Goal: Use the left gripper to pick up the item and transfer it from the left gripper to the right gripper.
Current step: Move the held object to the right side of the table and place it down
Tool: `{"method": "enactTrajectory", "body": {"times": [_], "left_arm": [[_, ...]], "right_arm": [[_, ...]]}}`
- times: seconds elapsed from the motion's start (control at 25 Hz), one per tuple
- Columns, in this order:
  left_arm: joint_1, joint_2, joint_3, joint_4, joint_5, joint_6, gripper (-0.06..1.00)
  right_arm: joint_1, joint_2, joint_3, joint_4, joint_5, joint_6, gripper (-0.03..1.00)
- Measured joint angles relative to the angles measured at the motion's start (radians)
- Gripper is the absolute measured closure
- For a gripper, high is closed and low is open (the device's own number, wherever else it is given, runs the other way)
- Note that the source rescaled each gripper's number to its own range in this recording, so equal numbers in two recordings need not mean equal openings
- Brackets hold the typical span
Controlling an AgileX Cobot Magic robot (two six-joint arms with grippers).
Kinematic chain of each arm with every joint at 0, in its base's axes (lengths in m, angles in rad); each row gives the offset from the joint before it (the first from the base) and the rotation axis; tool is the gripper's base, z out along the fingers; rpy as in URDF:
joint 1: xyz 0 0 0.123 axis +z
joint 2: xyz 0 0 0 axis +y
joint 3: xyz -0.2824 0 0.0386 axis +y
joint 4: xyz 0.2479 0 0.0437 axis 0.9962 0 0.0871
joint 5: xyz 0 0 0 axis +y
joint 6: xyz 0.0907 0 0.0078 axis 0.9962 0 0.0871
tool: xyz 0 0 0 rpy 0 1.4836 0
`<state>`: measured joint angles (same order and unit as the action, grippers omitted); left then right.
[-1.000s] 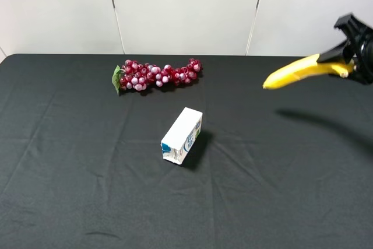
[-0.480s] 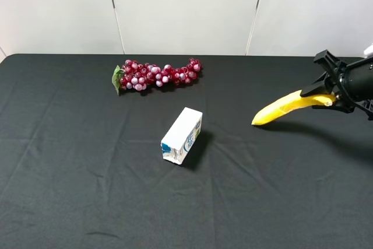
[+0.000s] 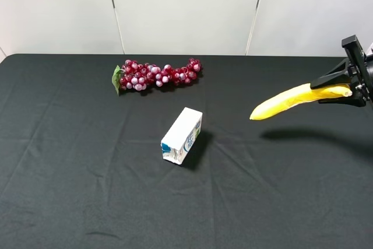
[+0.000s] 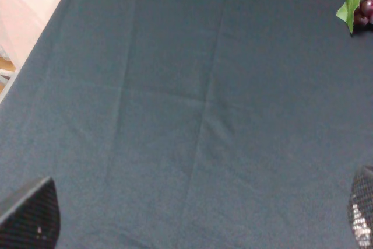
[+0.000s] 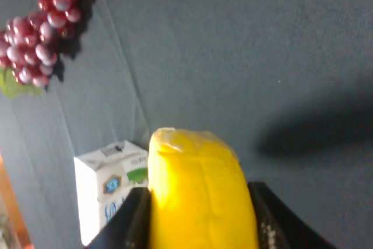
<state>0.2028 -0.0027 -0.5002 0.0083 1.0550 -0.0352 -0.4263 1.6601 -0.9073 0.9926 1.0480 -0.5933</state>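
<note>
Yellow, gently curved banana (image 3: 291,100) hangs above the black cloth-covered table (image 3: 81,179) near its right edge, one end pinched between the closed fingers of the right gripper (image 3: 345,90). Over the cloth, the left gripper (image 4: 195,217) gapes wide, holding nothing. A red grape bunch (image 3: 157,74) and a white-and-blue carton (image 3: 182,135) lie well apart from the banana.

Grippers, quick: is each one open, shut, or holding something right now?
Left gripper: open, holding nothing.
Right gripper: shut on the banana, holding it in the air.
</note>
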Motion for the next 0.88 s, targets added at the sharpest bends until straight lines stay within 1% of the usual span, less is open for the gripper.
{"method": "enactTrajectory", "body": {"times": [0.2, 0.4, 0.88], "left_arm": [[0.000, 0.000, 0.000, 0.000, 0.000, 0.000, -0.06], [0.000, 0.000, 0.000, 0.000, 0.000, 0.000, -0.06], [0.000, 0.000, 0.000, 0.000, 0.000, 0.000, -0.06]], "right_arm": [[0.000, 0.130, -0.067, -0.038, 0.053, -0.002, 0.97], [0.000, 0.232, -0.098, -0.045, 0.054, -0.004, 0.97], [0.000, 0.256, -0.102, -0.063, 0.034, -0.004, 0.97]]}}
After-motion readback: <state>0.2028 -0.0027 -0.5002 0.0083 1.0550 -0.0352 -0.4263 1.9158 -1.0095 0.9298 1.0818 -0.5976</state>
